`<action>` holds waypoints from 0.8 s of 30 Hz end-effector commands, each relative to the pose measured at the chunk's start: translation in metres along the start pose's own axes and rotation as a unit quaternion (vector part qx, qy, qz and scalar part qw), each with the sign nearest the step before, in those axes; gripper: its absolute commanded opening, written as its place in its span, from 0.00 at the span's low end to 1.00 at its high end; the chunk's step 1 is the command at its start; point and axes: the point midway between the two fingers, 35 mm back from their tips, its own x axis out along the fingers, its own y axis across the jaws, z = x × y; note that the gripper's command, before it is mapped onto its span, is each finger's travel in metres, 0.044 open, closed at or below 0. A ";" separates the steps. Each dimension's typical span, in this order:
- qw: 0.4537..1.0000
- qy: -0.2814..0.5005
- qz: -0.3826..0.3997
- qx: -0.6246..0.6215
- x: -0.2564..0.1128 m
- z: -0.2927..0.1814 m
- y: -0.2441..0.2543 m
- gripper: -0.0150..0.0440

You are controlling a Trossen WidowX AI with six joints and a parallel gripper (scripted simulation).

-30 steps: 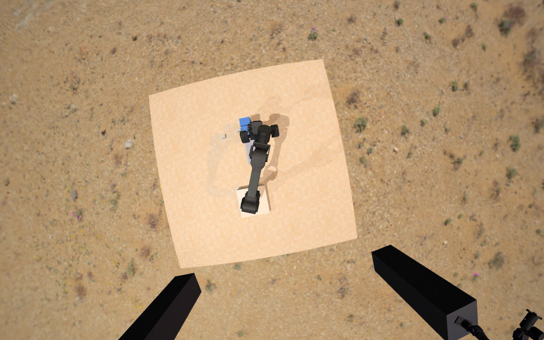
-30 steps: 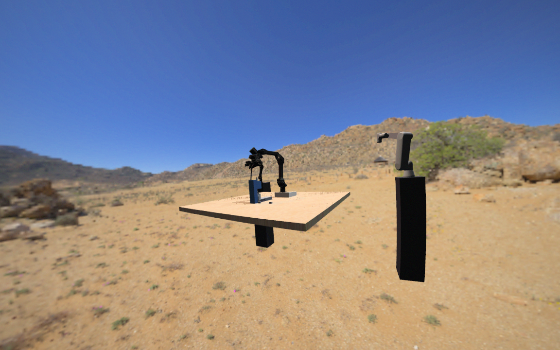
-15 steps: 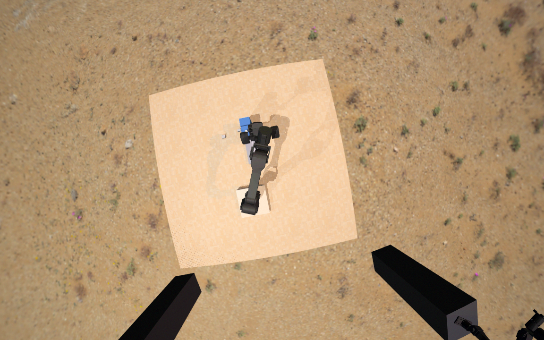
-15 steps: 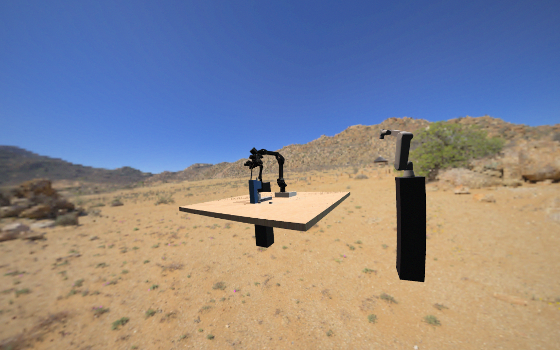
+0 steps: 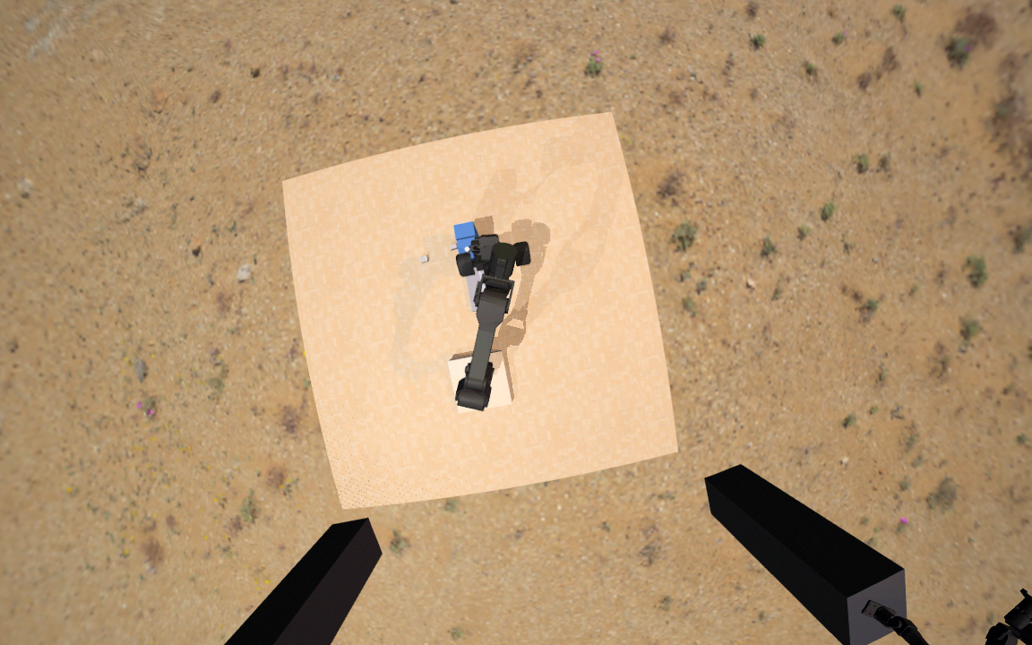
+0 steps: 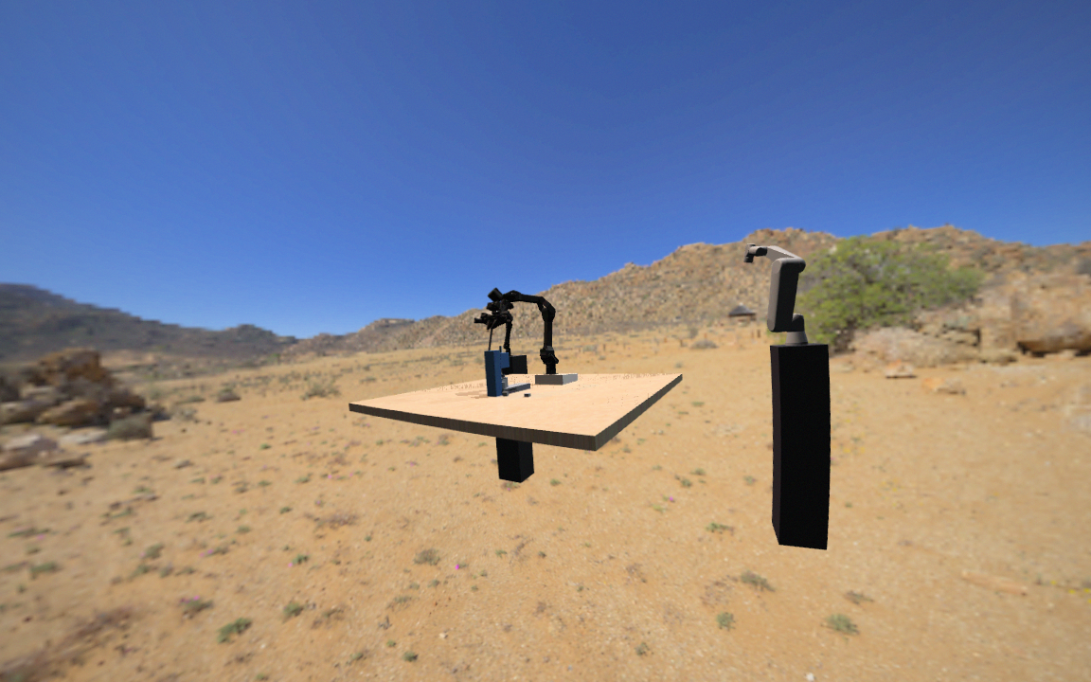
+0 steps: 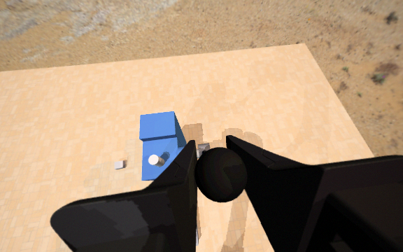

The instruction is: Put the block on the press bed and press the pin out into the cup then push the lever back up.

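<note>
A: Three views we have. In the top one, where is the gripper [image 5: 487,248] [image 6: 490,320] [image 7: 210,142]?

B: Near the centre, over the blue press [image 5: 464,230] [image 6: 495,373] [image 7: 157,126]. It hides much of the grey bed [image 5: 471,292] [image 6: 517,388], so I cannot tell whether the block lies there. A small pale piece [image 5: 424,259] [image 6: 527,395] [image 7: 119,164] lies to the left, apart from the press; I cannot say what it is.

A: And the exterior view?

B: Left of the centre, the gripper is high above the press, and a thin rod [image 6: 491,339] stands below it. So the lever seems up, I judge, and the pressing is not yet done.

A: The wrist view, please?

B: In the lower middle, the fingers are closed on a black knob [image 7: 221,175], probably the lever's.

A: How much is left, then?

B: If the block is well placed, there remain the pull, the push back up and the letting go.

A: And the cup, does it contain the pin?

B: I cannot recognise a cup with certainty, nor any pin, so its content I cannot tell.
</note>
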 end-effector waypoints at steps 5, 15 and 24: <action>1.000 0.004 0.000 0.000 -0.003 -0.007 0.000 0.25; 1.000 0.004 0.000 0.000 -0.004 -0.010 0.000 0.25; 1.000 0.004 0.000 0.000 -0.006 -0.014 0.000 0.25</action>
